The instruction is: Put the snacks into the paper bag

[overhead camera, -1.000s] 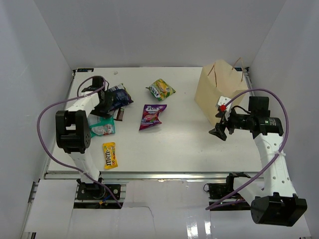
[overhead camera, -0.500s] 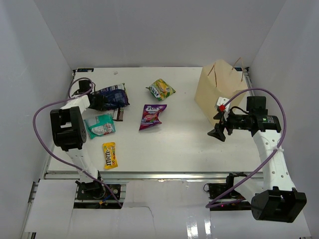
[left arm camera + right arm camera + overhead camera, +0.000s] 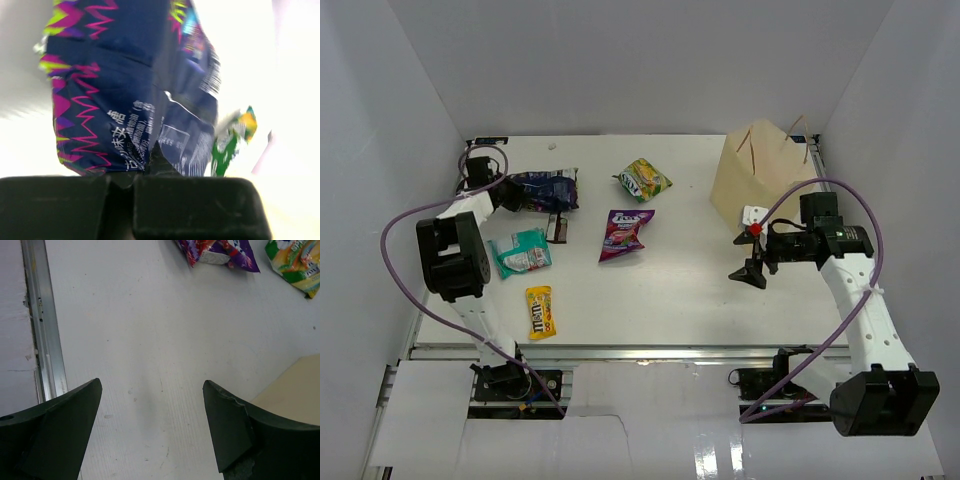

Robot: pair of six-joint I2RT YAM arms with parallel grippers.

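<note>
Overhead wide; wrists close; right shares purple packet (image 3: 625, 232).

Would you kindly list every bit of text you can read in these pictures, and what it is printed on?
"m&m's": on the yellow packet.
White Chinese characters on the dark blue packet: too blurred to read.
Print on the purple packet, green-yellow packet and teal packet: too small to read.

The dark blue packet (image 3: 115, 100) looks glossy, the paper bag (image 3: 760, 190) matt, the table (image 3: 670, 290) smooth.
</note>
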